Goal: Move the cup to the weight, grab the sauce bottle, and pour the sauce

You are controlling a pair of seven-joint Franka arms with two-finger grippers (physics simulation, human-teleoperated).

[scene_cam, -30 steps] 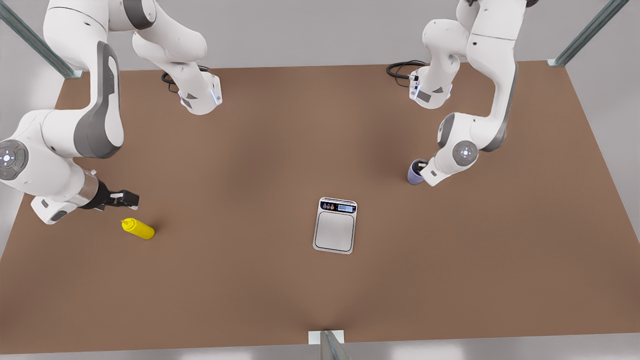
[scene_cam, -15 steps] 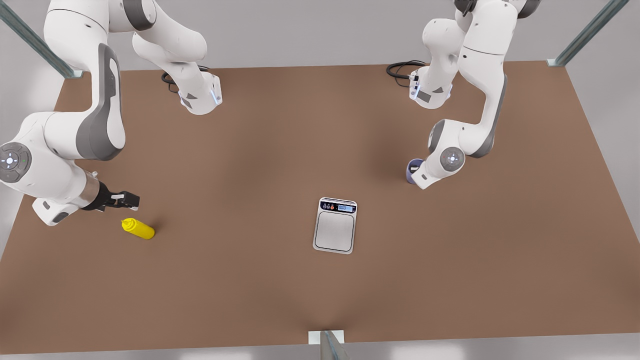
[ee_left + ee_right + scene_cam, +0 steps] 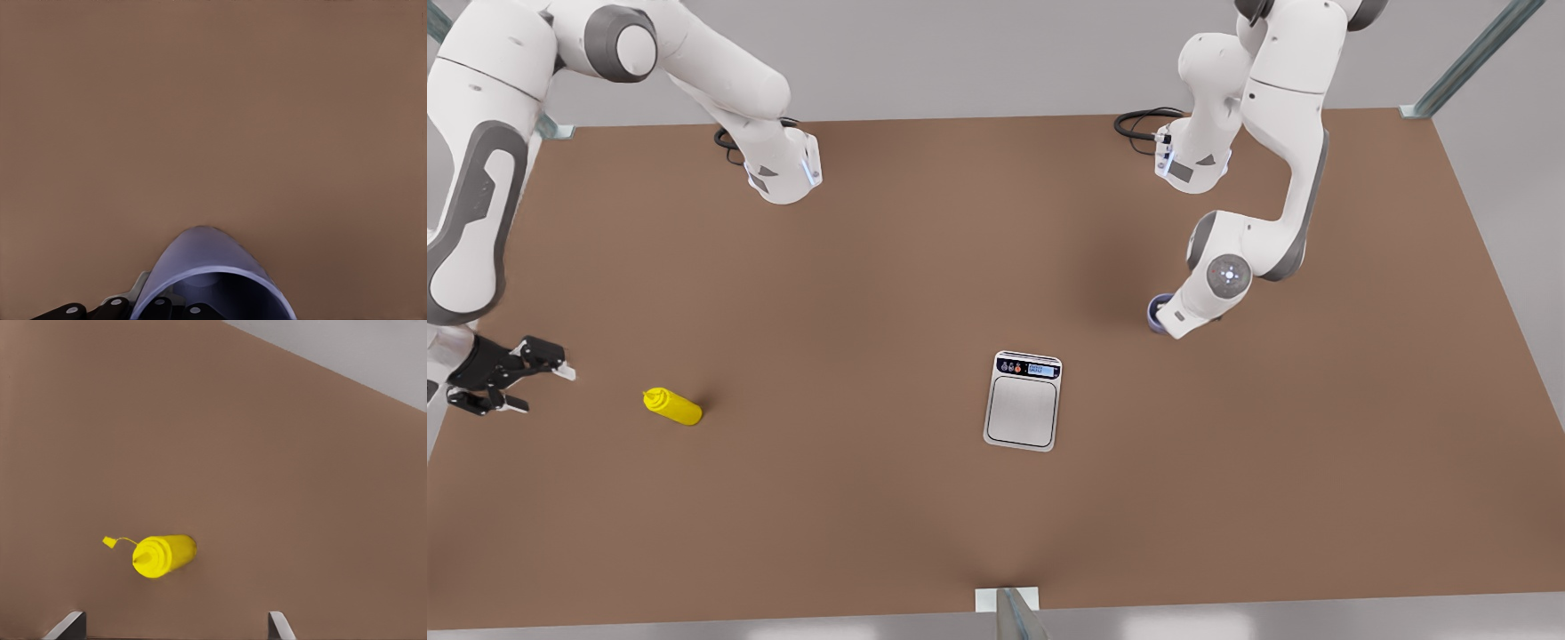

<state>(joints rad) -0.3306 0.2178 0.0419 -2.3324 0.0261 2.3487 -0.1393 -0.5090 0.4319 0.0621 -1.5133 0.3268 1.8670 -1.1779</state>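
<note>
The lavender cup [image 3: 1154, 312] stands at the front view's right, mostly hidden under my left gripper [image 3: 1167, 313]. In the left wrist view the cup [image 3: 200, 267] sits right at the gripper, which is shut on the cup's wall. The silver scale [image 3: 1024, 402] lies in the table's middle, apart from the cup. The yellow sauce bottle [image 3: 673, 406] stands upright at the front view's left, nozzle up. That gripper hangs open, well short of the bottle [image 3: 163, 555], with a wide gap between its fingertips [image 3: 68, 624].
Both arm bases stand at the far edge, white [image 3: 783, 173] and white [image 3: 1192, 164], each with a black cable. A metal post [image 3: 1009, 613] rises at the near edge. The brown table [image 3: 827, 516] spreads wide around the scale.
My right gripper has pulled back toward the front view's left, away from the bottle, and its arm has swung round. My left gripper has shifted slightly left with the cup.
</note>
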